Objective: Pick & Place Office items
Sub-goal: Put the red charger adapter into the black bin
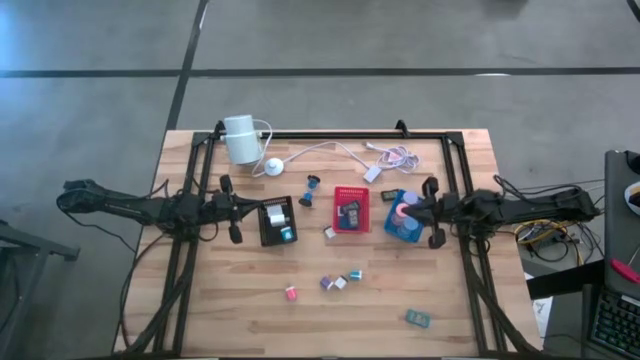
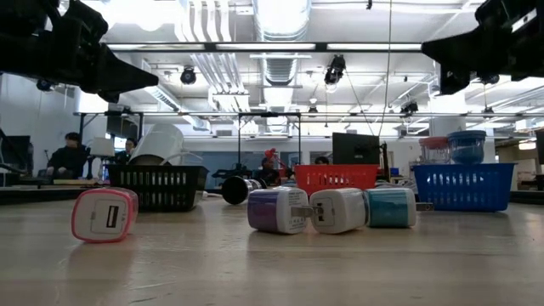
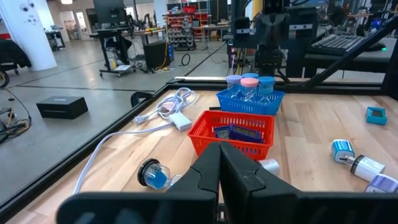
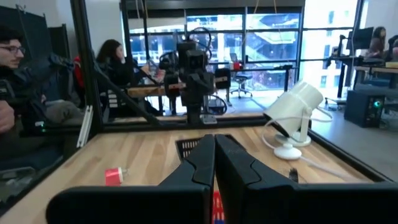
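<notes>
Left claw hovers closed and empty by the black tray; right claw closed over the blue tray. Chargers lie loose on the worktop.

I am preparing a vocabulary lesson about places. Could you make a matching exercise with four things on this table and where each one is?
Things:
1. red basket
2. blue basket
3. black basket
4. white device

Places:
A. by the far edge of the table
B. below the right gripper
C. in the middle, between the two other baskets
D. just ahead of the left gripper

Pairs: 1-C, 2-B, 3-D, 4-A
</notes>
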Controlling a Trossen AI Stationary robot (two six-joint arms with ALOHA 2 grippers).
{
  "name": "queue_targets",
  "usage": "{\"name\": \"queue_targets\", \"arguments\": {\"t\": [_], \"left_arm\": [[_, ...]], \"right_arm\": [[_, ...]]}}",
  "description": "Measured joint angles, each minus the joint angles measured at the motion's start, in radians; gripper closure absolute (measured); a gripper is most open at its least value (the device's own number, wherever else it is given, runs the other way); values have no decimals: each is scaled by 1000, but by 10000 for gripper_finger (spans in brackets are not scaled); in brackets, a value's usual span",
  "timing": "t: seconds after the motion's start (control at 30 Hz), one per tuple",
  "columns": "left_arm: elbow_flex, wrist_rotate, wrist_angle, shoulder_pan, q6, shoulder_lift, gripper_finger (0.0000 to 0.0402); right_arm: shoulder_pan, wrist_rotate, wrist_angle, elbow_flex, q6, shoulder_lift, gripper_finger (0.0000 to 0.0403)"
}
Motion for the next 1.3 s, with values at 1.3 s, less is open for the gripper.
{"name": "queue_targets", "arguments": {"t": [1.3], "left_arm": [[0, 1, 0, 0, -15, 1, 388]], "right_arm": [[0, -1, -2, -35, 13, 21, 394]]}}
